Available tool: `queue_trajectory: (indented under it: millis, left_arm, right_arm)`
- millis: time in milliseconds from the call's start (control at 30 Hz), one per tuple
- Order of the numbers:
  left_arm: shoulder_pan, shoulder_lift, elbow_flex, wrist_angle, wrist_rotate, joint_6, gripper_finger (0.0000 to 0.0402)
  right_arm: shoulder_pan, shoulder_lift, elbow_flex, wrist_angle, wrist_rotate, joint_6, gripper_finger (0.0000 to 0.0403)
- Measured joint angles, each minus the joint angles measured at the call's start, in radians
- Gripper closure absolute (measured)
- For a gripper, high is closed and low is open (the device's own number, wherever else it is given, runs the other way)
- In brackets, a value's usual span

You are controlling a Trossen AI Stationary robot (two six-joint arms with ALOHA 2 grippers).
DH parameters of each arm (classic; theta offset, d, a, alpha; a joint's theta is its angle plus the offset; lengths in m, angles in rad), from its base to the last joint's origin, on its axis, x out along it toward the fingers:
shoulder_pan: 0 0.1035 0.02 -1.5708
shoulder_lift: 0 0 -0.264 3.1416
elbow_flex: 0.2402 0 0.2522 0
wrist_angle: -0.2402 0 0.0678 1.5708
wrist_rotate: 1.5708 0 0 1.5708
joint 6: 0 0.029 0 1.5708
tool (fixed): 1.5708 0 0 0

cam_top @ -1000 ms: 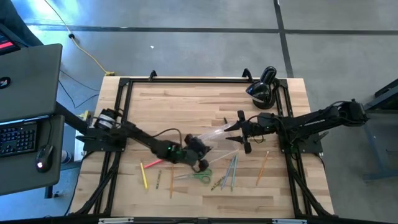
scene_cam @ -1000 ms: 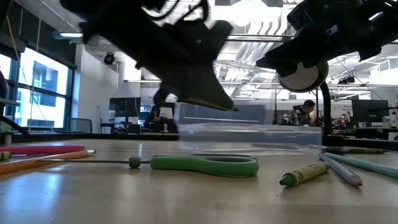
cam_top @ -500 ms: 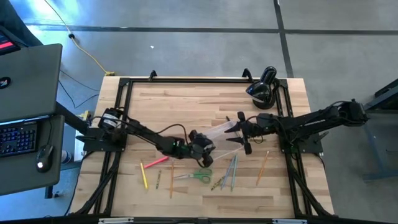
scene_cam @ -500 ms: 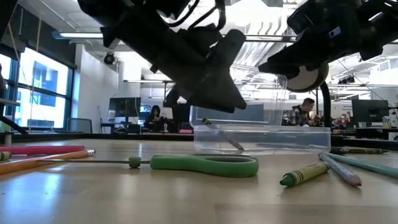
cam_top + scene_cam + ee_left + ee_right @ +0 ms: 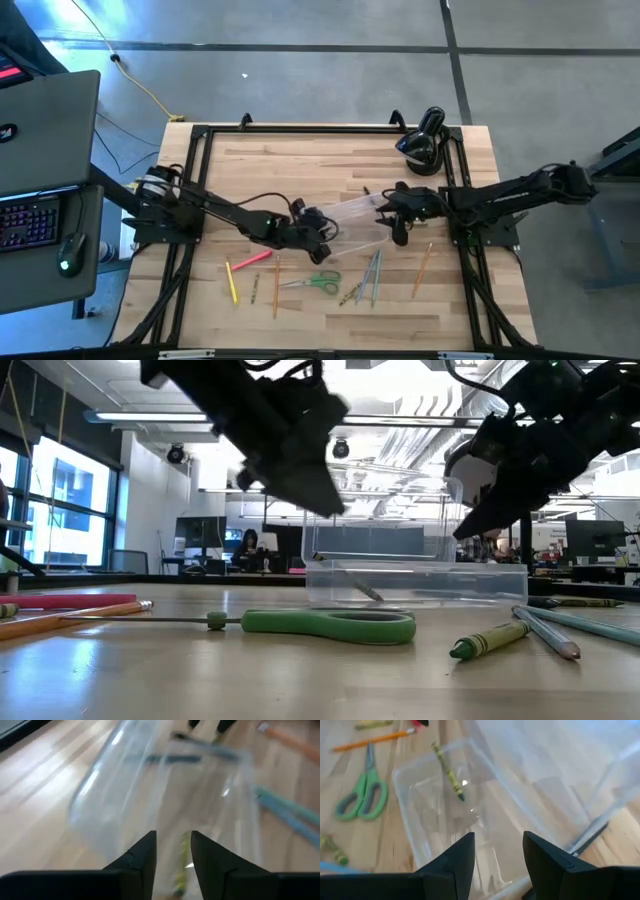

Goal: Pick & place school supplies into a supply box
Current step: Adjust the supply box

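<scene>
The clear supply box [image 5: 352, 214] sits mid-table between both arms, its lid raised [image 5: 385, 510]. A yellow-green crayon [image 5: 449, 772] lies inside it, and a dark pencil [image 5: 590, 837] shows by its wall. My left gripper [image 5: 312, 226] hovers open over the box's left end, above the crayon [image 5: 182, 862]. My right gripper [image 5: 397, 206] is open at the box's right end [image 5: 495, 870]. Green-handled scissors [image 5: 320, 283], pink [image 5: 250, 262], yellow [image 5: 232, 285] and orange [image 5: 424, 268] pencils and grey pencils [image 5: 372, 275] lie flat on the table. My right gripper has its fingers above the box's right end, coming from the table's right and slanting down. They do not touch the wall.
A black rounded device [image 5: 420, 145] stands near the far right corner. In the low view the scissors [image 5: 330, 625] and a green crayon [image 5: 490, 640] lie in front of the box [image 5: 415, 585]. A laptop [image 5: 40, 130] sits off the table's left side.
My left gripper has moved from above the scissors toward the far edge and up, over the box's left end. A crayon has come to lie in the box. My right gripper has shifted slightly right and turned at the box's right end.
</scene>
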Motion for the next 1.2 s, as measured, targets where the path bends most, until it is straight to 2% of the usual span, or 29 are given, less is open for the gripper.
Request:
queue_trajectory:
  millis: [200, 367, 567, 700, 833, 967, 1100, 1200]
  left_arm:
    - [0.000, -0.011, 0.000, -0.152, -0.087, -0.022, 0.0277]
    - [0.000, -0.011, 0.000, -0.156, -0.113, -0.038, 0.0300]
    - [0.000, -0.011, 0.000, -0.156, -0.112, -0.021, 0.0326]
    - [0.000, -0.011, 0.000, -0.156, -0.145, -0.014, 0.0345]
    - [0.000, -0.011, 0.000, -0.161, -0.160, -0.014, 0.0370]
    - [0.000, -0.011, 0.000, -0.207, -0.170, -0.015, 0.0385]
    - [0.002, -0.011, 0.000, -0.223, -0.216, -0.015, 0.0376]
    - [0.020, -0.011, 0.000, -0.223, -0.197, -0.021, 0.0360]
  right_arm:
    - [0.001, 0.010, 0.000, -0.056, 0.116, 0.084, 0.0256]
    - [0.014, 0.009, 0.000, -0.083, 0.156, 0.087, 0.0256]
    - [0.034, 0.008, 0.000, -0.090, 0.317, 0.088, 0.0256]
    - [0.021, 0.008, 0.000, -0.095, 0.384, 0.089, 0.0256]
    - [-0.006, 0.011, 0.000, -0.052, 0.367, 0.069, 0.0256]
    - [-0.030, 0.039, 0.000, 0.102, 0.299, -0.004, 0.0256]
    - [-0.046, 0.101, 0.000, 0.262, 0.259, -0.079, 0.0256]
    - [-0.048, 0.151, 0.000, 0.323, 0.257, -0.096, 0.0256]
